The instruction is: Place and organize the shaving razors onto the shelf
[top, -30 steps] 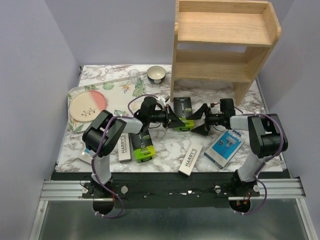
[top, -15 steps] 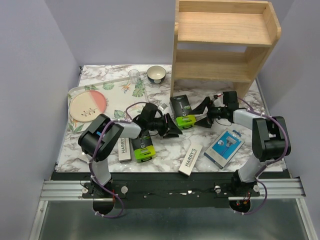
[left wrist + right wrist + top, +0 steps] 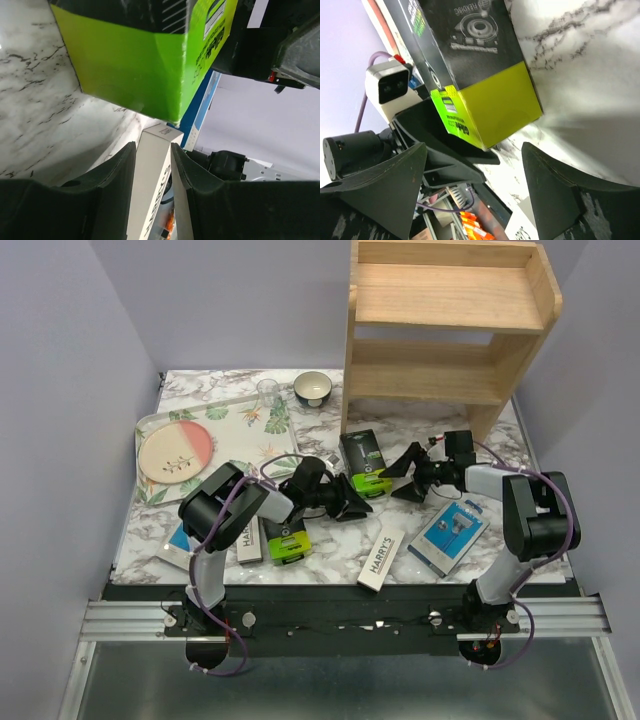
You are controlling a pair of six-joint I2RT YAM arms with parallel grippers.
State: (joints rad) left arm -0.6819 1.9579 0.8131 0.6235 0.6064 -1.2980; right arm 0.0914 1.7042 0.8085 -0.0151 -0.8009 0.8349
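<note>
A black box (image 3: 470, 60) with a lime-green end lies on the marble worktop (image 3: 590, 75). The right pincer (image 3: 474, 146) is spread wide, its fingers clear of the box.

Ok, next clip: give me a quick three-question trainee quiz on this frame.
1. True or false: the shelf already holds a razor pack.
2. Which pack is closest to both the left claw and the right claw? A) white Harry's box B) black box with lime-green end C) blue-and-white pack
3. What sits on the floral tray?
Key: 1 false. 2 B. 3 the pink plate.
</note>
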